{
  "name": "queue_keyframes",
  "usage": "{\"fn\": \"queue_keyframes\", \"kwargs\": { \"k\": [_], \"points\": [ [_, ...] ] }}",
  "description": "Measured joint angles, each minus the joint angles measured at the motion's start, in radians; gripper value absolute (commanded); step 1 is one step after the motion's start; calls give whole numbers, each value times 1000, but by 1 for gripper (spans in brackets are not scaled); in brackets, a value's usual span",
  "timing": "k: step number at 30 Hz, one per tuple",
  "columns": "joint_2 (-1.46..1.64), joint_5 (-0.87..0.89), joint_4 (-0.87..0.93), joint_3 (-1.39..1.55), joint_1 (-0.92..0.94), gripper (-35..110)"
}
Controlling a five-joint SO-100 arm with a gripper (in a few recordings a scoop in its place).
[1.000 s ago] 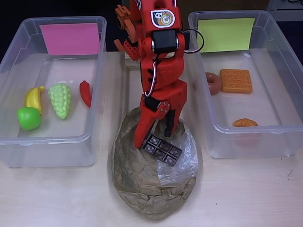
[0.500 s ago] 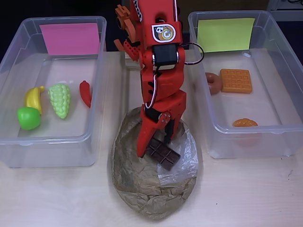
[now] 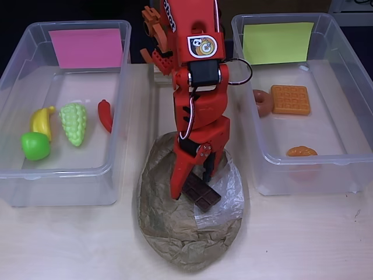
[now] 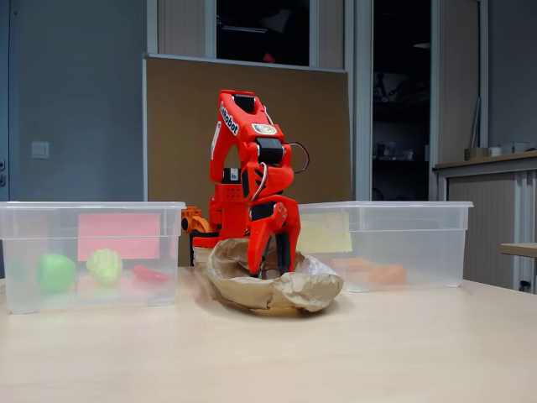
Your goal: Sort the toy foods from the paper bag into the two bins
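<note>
My red gripper (image 3: 191,186) reaches down into the crumpled brown paper bag (image 3: 169,233) at the table's middle, closing on the dark chocolate bar (image 3: 204,197), which tilts between the fingers over the bag's clear window. In the fixed view the gripper (image 4: 268,264) dips behind the bag's (image 4: 285,290) rim. The left bin (image 3: 58,186) with the pink card (image 3: 86,48) holds a banana (image 3: 41,121), grapes (image 3: 74,123), a green apple (image 3: 35,146) and a red chili (image 3: 105,115). The right bin (image 3: 303,181) with the yellow-green card (image 3: 278,42) holds a donut (image 3: 262,102), a waffle (image 3: 289,99) and a bread roll (image 3: 301,151).
The arm's base stands at the back between the two bins. Bare wooden table lies in front of the bag and bins. In the fixed view a brown board and a doorway stand behind the table.
The gripper has lowered slightly and its fingers have closed in on the chocolate bar, which is still tilted. The toys in the bins have not moved.
</note>
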Motion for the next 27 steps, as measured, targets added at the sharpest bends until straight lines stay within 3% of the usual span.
{"fn": "queue_keyframes", "kwargs": {
  "k": [10, 27],
  "points": [
    [-97, 17, 12, -54, -21, 34],
    [-278, -167, 94, -301, 18, 20]
  ]
}}
